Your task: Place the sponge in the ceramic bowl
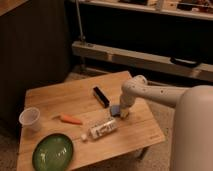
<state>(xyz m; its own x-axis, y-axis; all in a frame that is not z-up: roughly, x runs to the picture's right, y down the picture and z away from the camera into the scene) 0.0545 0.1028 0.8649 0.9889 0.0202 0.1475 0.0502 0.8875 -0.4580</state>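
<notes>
The light-blue sponge is held just above the wooden table toward its right side, in my closed gripper, which reaches down from the white arm. The green ceramic bowl sits at the table's front left corner, far from the gripper and with nothing in it.
A white bottle lies on its side just in front of the sponge. A black block lies behind it. An orange carrot lies mid-table and a white plastic cup stands at the left edge. Metal shelving stands behind.
</notes>
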